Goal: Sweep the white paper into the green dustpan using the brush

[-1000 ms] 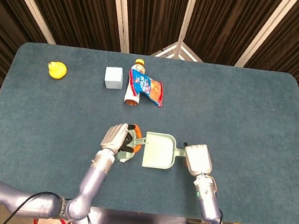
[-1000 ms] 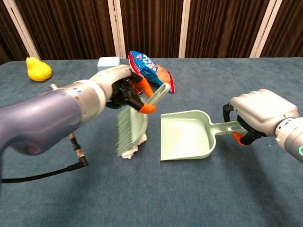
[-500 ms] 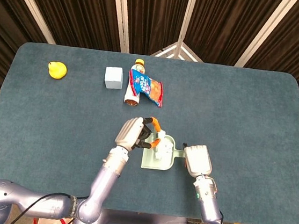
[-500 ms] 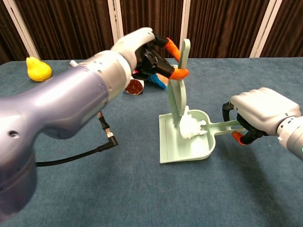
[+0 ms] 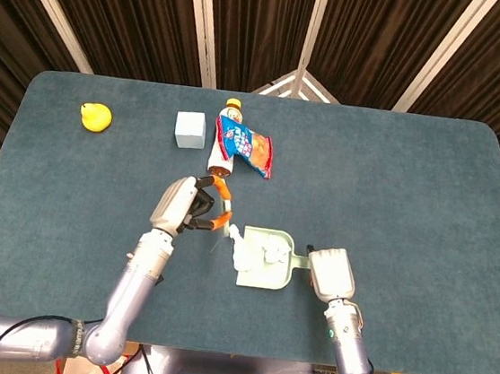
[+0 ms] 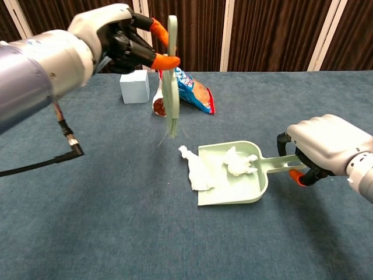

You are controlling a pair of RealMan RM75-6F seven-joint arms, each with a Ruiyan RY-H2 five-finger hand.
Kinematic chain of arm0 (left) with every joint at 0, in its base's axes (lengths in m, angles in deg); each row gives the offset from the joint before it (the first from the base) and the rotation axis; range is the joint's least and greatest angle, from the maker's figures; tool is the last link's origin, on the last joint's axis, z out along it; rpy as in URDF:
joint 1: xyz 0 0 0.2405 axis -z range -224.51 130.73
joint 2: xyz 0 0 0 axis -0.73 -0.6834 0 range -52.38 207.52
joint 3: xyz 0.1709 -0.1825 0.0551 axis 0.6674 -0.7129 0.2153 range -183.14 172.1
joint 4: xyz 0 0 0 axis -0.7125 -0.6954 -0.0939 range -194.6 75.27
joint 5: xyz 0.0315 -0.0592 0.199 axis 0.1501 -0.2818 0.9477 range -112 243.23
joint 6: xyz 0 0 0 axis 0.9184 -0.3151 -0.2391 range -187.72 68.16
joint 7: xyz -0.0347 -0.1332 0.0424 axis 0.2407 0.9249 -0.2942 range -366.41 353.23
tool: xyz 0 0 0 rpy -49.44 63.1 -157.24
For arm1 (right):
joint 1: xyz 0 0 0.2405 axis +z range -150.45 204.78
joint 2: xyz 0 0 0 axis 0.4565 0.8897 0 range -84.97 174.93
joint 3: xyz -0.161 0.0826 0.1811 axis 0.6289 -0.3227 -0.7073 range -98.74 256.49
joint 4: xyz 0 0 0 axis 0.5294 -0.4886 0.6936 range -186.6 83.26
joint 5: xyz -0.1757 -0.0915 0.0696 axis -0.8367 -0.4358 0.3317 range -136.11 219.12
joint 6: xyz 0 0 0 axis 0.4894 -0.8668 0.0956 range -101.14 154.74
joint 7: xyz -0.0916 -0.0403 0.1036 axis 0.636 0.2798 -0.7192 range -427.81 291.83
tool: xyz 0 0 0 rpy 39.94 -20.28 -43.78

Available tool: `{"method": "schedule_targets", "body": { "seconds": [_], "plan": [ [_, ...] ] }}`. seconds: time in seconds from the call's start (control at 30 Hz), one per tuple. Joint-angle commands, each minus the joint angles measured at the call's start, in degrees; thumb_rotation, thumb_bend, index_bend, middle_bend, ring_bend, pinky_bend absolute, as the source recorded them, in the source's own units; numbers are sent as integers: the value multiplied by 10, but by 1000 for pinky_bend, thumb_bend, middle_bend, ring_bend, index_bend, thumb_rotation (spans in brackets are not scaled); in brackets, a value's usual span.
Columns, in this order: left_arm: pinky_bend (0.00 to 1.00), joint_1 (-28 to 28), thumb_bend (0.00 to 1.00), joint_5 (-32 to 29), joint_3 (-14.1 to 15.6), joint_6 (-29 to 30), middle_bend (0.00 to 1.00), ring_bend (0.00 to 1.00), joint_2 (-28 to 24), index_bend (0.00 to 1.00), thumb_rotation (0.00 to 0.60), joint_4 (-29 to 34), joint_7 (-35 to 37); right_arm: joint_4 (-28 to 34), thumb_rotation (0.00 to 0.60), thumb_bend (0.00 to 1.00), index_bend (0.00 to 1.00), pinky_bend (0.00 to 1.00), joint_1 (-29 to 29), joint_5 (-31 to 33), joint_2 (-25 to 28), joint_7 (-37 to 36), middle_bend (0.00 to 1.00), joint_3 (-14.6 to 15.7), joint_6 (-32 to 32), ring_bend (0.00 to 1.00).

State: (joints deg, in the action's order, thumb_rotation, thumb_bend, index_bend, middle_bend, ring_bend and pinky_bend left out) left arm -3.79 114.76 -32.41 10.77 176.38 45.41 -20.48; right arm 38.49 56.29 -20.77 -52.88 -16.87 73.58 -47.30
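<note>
1. Below the left hand (image 6: 113, 38), which grips the brush (image 6: 172, 76) raised, white paper (image 6: 201, 175) lies half over the dustpan (image 6: 233, 189) lip.
2. Right hand (image 6: 326, 146) holds the handle, probably to steady the pan.

Wide rectangular table (image 5: 427, 216) with rounded corners, covered in dark teal carpet-like fabric, fills most of head view. Behind it, from 9 through 12 to 3 o'clock, dark brown pleated curtains (image 5: 130, 11) hang as backdrop, crossed by pale cream frame bars (image 5: 205, 24) slanting inward toward 12 o'clock. Chest view shows same curtains (image 6: 268, 35) and upright pale bars beyond table's far edge. Light even, shadows soft.
</note>
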Motion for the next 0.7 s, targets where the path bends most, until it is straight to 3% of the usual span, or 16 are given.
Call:
{"method": "schedule_targets", "body": {
  "seconds": [0.03,0.33,0.7],
  "plan": [
    [1000,-14,626,0,12,-4,1000,1000,-24,782,600,9,4,-2,600,480,614,874,-1,1,-1,1,856,1,-1,871],
    [1000,-28,626,-5,39,-18,1000,1000,-37,782,600,-12,22,-13,600,480,614,874,-3,0,-11,0,855,2,0,871],
    [1000,6,625,-8,52,-34,1000,1000,43,782,600,-64,25,-8,600,480,613,874,2,2,-15,4,856,-4,6,871]
  ]
}}
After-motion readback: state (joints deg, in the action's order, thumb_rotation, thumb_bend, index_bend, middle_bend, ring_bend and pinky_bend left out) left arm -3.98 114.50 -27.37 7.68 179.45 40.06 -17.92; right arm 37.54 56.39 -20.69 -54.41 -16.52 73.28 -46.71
